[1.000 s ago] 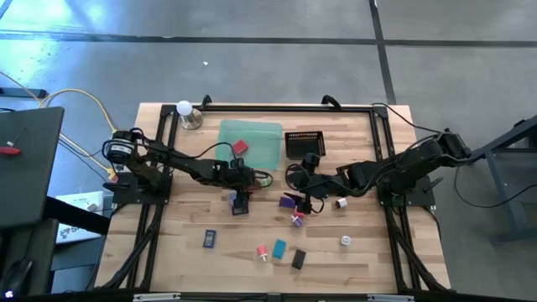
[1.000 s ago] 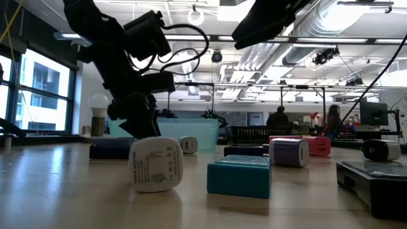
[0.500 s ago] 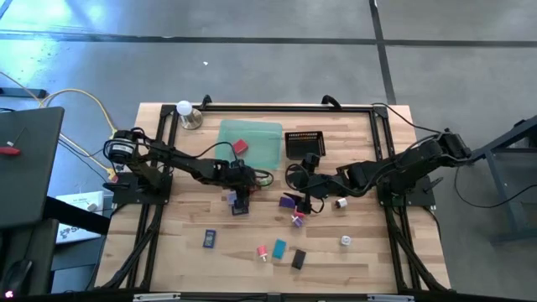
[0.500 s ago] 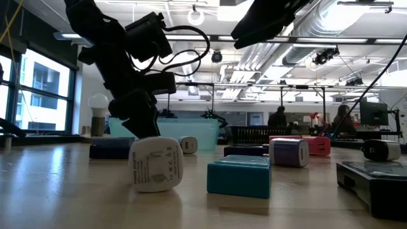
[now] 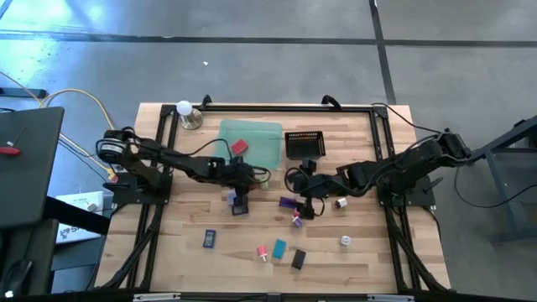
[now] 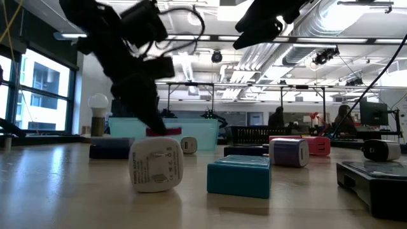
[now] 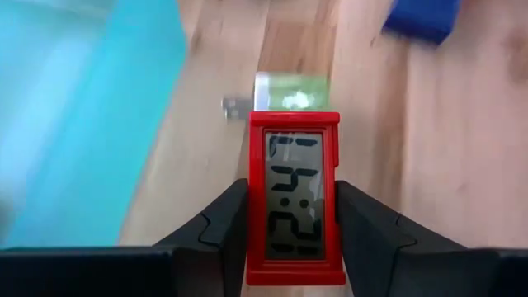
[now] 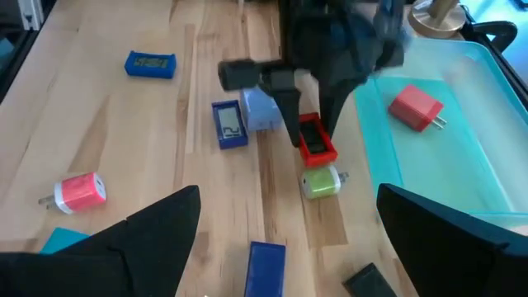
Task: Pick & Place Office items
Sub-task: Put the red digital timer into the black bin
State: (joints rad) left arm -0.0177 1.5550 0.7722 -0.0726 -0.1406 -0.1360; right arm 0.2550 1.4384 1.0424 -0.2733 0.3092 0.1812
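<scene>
left claw [image 7: 293, 227] pinches a red clock [image 7: 294, 198], a flat glossy plastic rectangle with a grey digit screen; right claw [image 8: 285, 247] spread wide.

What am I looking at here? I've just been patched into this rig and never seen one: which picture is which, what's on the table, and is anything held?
Two dark robot arms work at a wooden table. The overhead picture shows everything; the low one looks level across the tabletop; the last two come from cameras on each arm's wrist.

The left gripper is shut on a small red clock, its display visible between the fingers. The right wrist view shows it too, just beside the green tray, above a green plug.

The right gripper is open, holding nothing, near a purple item.

A red plug already lies in the tray. A mesh basket sits beside it. Other small items lie scattered: a pink plug, a teal block, a white plug.
</scene>
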